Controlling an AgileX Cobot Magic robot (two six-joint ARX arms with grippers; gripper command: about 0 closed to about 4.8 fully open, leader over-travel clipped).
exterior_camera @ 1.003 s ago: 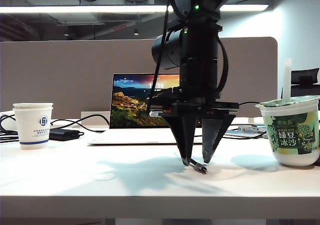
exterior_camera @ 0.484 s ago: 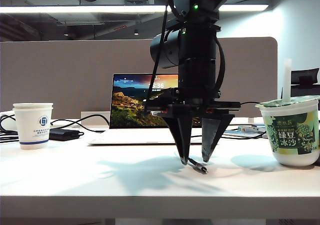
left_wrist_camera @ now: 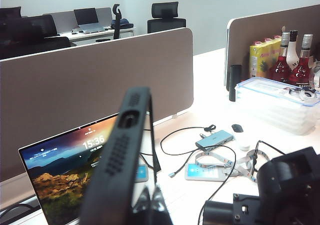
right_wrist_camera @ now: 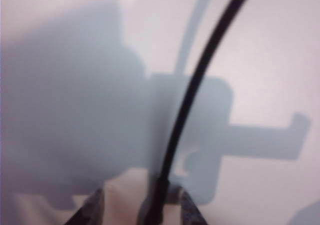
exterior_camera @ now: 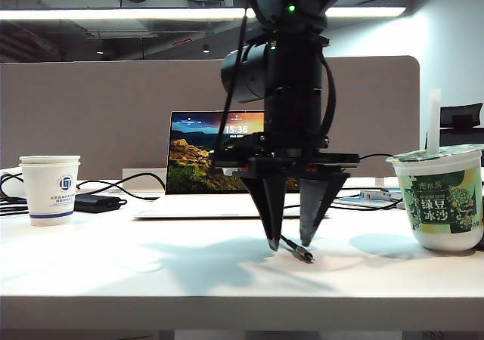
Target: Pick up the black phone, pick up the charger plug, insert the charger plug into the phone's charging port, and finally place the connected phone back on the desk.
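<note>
Right gripper (exterior_camera: 290, 243) has slid a bit toward the cup side since a second ago and its jaws stand slightly narrower, tips down at the desk (exterior_camera: 113, 272). Plug (exterior_camera: 305, 255) lies flat on the desk just under and slightly past the tips, cable (right_wrist_camera: 200, 85) running up between the two fingers (right_wrist_camera: 90, 210). Jaws part-open, straddling the cable right behind the plug; not pinched yet as far as I can see, gaps show on both sides in the right wrist view. Probably lined up this way so closing catches the collar and leaves the tip free for insertion. Left gripper (left_wrist_camera: 150, 205) sits low in its own view, closed on the phone (left_wrist_camera: 117, 160), holding it up on edge well above the desk with the port (left_wrist_camera: 129, 120) on the short end facing out. Likely kept raised and steady so the plug can be brought to it. Laptop (exterior_camera: 204, 162) stands behind the right gripper, paper cup (exterior_camera: 50, 189) far off to one side, dessert cup (exterior_camera: 442, 196) near on the other. Nothing else moved.
</note>
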